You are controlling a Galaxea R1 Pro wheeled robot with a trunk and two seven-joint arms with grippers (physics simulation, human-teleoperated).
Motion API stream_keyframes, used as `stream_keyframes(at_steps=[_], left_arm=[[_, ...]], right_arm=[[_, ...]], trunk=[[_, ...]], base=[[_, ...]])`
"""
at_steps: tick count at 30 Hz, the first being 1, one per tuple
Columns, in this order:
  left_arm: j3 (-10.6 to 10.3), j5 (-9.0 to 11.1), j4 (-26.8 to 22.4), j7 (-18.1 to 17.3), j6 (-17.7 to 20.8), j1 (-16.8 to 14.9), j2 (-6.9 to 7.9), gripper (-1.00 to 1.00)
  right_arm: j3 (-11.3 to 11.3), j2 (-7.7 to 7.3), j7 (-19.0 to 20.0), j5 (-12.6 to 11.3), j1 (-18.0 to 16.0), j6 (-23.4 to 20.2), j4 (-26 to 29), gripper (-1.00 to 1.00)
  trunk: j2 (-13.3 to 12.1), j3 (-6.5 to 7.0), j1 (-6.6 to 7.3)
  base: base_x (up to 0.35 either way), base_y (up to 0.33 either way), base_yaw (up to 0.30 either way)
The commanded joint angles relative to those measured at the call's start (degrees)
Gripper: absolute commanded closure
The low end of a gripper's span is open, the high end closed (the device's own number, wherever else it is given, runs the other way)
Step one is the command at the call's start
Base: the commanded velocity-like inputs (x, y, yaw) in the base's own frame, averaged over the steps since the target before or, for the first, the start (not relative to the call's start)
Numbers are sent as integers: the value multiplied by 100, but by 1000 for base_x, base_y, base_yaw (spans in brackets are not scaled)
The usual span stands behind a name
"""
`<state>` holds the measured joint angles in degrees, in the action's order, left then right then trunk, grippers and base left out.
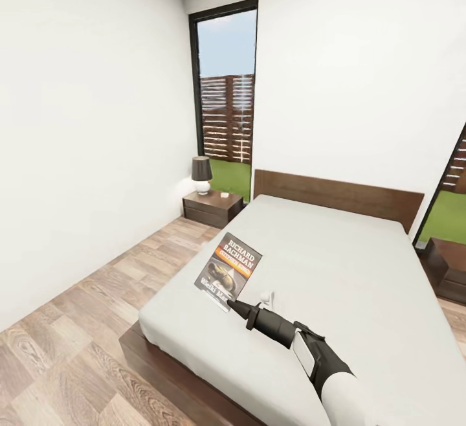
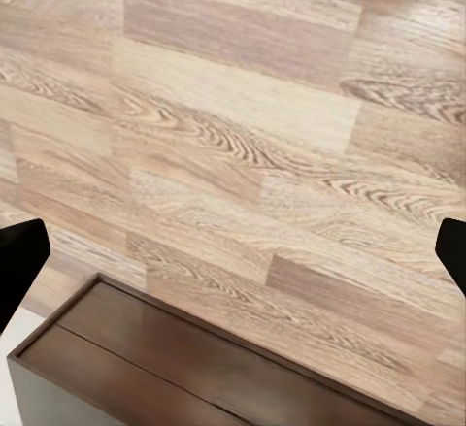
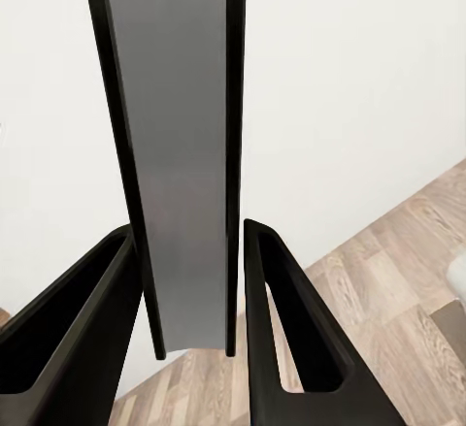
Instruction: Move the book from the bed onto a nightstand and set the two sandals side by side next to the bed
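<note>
White-walled bedroom, wood-plank floor [image 1: 71, 322], tall black-framed window [image 1: 225, 99] with slatted fence behind. Bed [image 1: 336, 270] fills the middle of the head view, dark headboard against the far wall. Nightstand [image 1: 211, 206] in the corner left of the headboard, with a dark-shaded lamp [image 1: 201, 175] on top; a second nightstand [image 1: 446, 267] sits at the bed's right edge. Right gripper [image 1: 228, 303] is out over the mattress, clamped on the book [image 1: 229, 271] at its near edge; book is tilted up, cover showing. In the right wrist view the book [image 3: 175, 154] stands edge-on between both fingers [image 3: 282, 319], pinched tight. Left gripper [image 2: 233, 251]: fingertips spread wide at the frame edges, nothing between, above floor and drawer-cabinet corner [image 2: 175, 368].
</note>
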<state>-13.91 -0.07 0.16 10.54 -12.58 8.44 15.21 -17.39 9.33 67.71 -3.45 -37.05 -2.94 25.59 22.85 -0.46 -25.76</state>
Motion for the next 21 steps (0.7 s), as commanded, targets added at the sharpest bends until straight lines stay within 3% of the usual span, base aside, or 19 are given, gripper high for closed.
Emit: stream_keyframes(at_steps=[1, 15, 21], left_arm=[[-41, -2, 2, 27, -16, 0, 0, -100], [-41, -2, 2, 27, -16, 0, -1, -100], [-41, -2, 2, 27, -16, 0, -1, -100]], right_arm=[[-29, 5, 25, 3, -3, -31, -1, 100], [-31, 10, 29, -1, -3, -31, -1, 100], [-18, 14, 25, 8, -3, -31, -1, 100]], trunk=[[7, -4, -3], [7, -2, -3], [7, -2, -3]], base=[[0, 0, 33], [0, 0, 12], [0, 0, 108]])
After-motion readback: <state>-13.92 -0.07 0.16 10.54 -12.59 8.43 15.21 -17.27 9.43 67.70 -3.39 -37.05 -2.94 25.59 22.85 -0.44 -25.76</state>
